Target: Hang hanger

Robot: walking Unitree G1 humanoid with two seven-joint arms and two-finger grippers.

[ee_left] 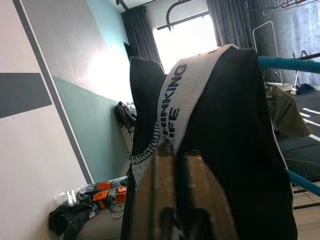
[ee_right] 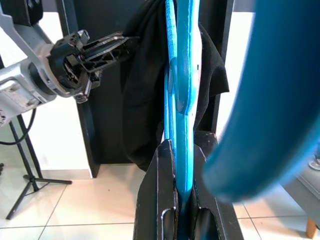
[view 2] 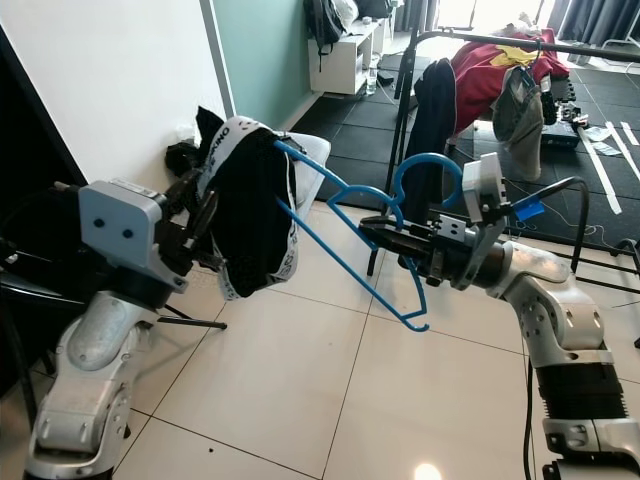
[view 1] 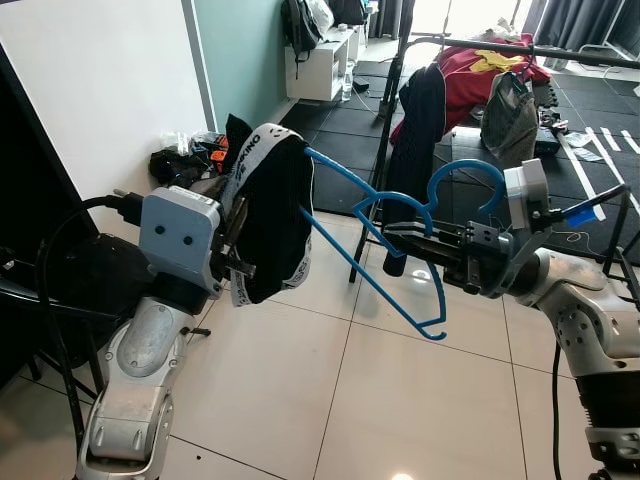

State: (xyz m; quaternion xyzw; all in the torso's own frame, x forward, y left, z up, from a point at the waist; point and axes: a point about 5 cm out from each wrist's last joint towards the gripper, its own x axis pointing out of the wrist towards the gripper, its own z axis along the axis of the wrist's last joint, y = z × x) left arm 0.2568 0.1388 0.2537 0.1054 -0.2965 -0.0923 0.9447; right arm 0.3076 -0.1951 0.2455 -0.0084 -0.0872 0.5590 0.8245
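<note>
One blue hanger [view 1: 380,240] is clamped in the right pincer [view 1: 405,238]; the left pincer [view 2: 205,215] grips its one black garment [view 1: 272,215].

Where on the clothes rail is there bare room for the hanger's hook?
Bare rail runs right of the grey garment. Between the dark jacket and it, red clothing crowds the bar. The right pincer holds the blue hanger.

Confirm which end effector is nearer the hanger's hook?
Right. The right end effector clamps the blue hanger just below its hook; the left end effector grips the black garment at the hanger's far end.
</note>
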